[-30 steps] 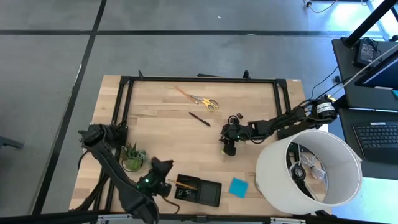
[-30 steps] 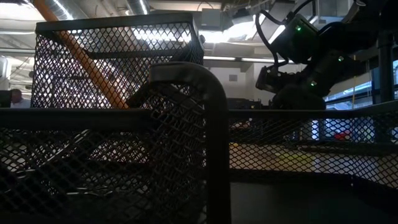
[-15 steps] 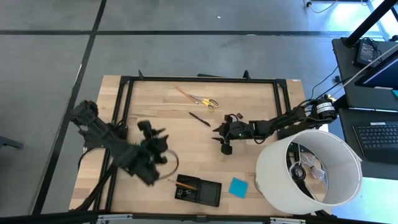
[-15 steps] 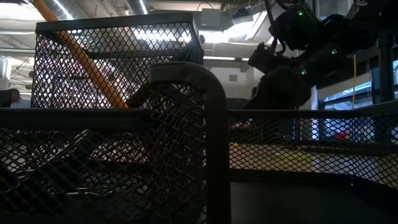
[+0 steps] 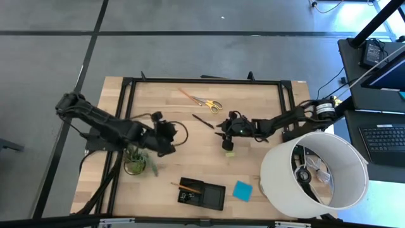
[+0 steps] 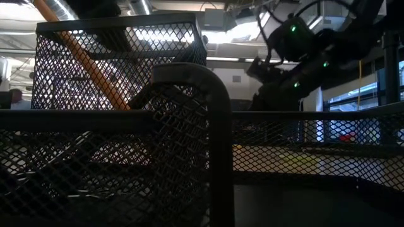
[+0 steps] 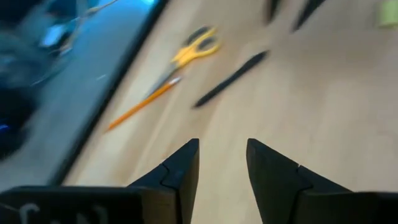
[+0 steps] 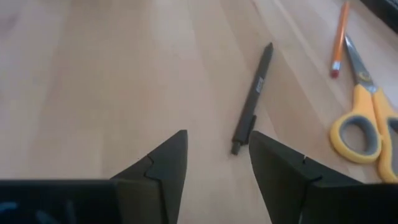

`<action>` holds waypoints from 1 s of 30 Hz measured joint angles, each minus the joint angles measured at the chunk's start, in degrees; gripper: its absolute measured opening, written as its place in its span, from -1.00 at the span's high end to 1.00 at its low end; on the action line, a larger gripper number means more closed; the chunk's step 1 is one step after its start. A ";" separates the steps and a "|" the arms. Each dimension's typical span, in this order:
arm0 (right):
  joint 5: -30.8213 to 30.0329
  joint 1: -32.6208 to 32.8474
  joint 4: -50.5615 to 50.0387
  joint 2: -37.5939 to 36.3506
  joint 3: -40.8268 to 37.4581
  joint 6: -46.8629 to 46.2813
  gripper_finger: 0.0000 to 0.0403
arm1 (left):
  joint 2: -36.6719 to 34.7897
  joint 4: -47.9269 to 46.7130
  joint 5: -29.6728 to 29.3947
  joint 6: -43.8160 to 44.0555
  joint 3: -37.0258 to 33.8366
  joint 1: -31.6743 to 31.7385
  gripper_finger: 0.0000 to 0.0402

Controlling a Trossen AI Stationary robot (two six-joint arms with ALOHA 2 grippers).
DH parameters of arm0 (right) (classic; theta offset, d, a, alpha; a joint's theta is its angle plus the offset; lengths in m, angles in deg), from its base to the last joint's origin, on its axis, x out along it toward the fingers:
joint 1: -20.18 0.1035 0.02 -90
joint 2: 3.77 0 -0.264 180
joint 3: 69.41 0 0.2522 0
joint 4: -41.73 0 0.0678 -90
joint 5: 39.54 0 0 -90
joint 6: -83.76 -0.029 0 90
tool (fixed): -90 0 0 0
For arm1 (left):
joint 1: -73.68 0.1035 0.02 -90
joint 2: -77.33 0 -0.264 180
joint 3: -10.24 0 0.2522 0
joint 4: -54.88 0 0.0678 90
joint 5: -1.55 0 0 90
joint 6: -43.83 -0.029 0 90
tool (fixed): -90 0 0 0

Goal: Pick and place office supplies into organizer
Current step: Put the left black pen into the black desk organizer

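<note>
Right gripper [image 8: 214, 155], fingers open & empty, is lining up on black pen [image 8: 253, 99]; left gripper [image 7: 221, 165] is hovering over counter [image 5: 171, 104], fingers apart, empty.

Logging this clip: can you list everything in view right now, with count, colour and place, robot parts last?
Scissors: one, yellow-handled, far middle of table.
Pencil: one, orange, beside the scissors.
Pen: one, black, table middle.
Small block: one, yellow, by the right hand.
Organizer: one, black, near edge; orange pencil inside.
Note pad: one, blue, right of organizer.
Potted plant: one, green, left side.
Lampshade: one, white, right near corner.
Left hand: open, empty, beside the plant.
Right hand: open, empty, near the pen.
</note>
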 joint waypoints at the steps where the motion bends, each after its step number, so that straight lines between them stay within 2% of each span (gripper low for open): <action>1: 0.01 -0.32 1.03 1.20 0.00 0.01 0.13 | -0.88 5.37 1.91 -3.36 -2.22 1.25 0.37; 5: -0.01 -0.95 5.29 5.58 -0.04 -0.42 0.13 | -3.61 23.27 8.61 -13.91 -9.66 6.30 0.37; 10: -3.17 -0.92 6.94 9.93 1.60 -1.46 0.13 | -4.38 35.18 12.57 -18.92 -15.02 10.62 0.37; 17: -4.35 -0.92 5.85 13.94 5.05 -1.49 0.13 | -4.32 38.75 12.62 -18.35 -18.43 11.86 0.37; 21: -6.28 -0.82 5.14 14.42 5.51 -2.81 0.13 | -4.27 38.68 12.91 -18.26 -18.56 11.79 0.37; 30: -6.56 -0.84 1.81 14.40 5.64 -5.17 0.13 | -4.27 38.64 13.71 -17.65 -18.56 11.77 0.37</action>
